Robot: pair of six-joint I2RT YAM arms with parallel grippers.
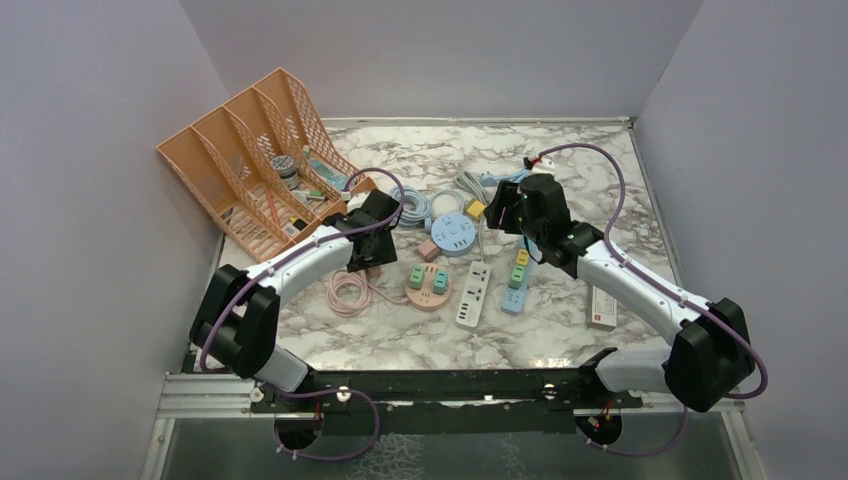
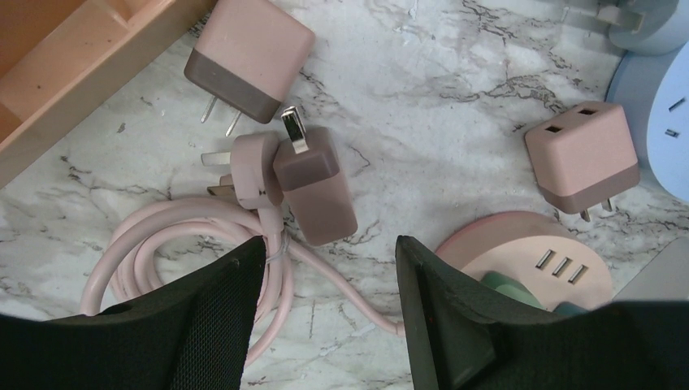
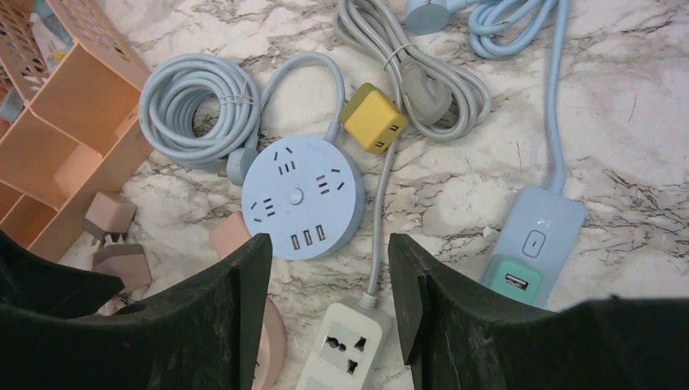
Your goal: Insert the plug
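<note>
While both arms hung over the marble tabletop [image 1: 400, 340], neither gripped anything. The left claw [image 2: 329, 244] stood with its fingers spread, only marble and cable showing between them, and the right claw [image 3: 329, 244] was likewise spread and empty.

In the left wrist view the pink plug [image 2: 248, 166] lay loose on the tabletop at centre left of the frame, just above the gap in the claw. It touched a pink-and-brown adapter [image 2: 315, 183] and sat at the head of the pink coiled cable [image 2: 162, 252]. A second pink adapter [image 2: 248, 57] lay in the upper left with its prongs toward the plug. A third pink adapter [image 2: 583, 158] lay at the right, just above the pink round power strip [image 2: 520, 252].

The orange file organizer [image 1: 255, 160] filled the upper left of the top view. Small things lay in its slots, a grey roll [image 1: 283, 165] and a teal piece [image 1: 322, 172] among them, the rest too small to tell. The pink round power strip carried two green plugs [image 1: 416, 277] in its face.

In the right wrist view the blue round power strip [image 3: 301, 199] lay at centre, just above the claw. The long blue strip [image 3: 532, 236] at lower right held a teal adapter [image 3: 512, 280]. A yellow cube adapter [image 3: 374, 118] lay loose beside the grey cable bundle [image 3: 422, 73].
</note>
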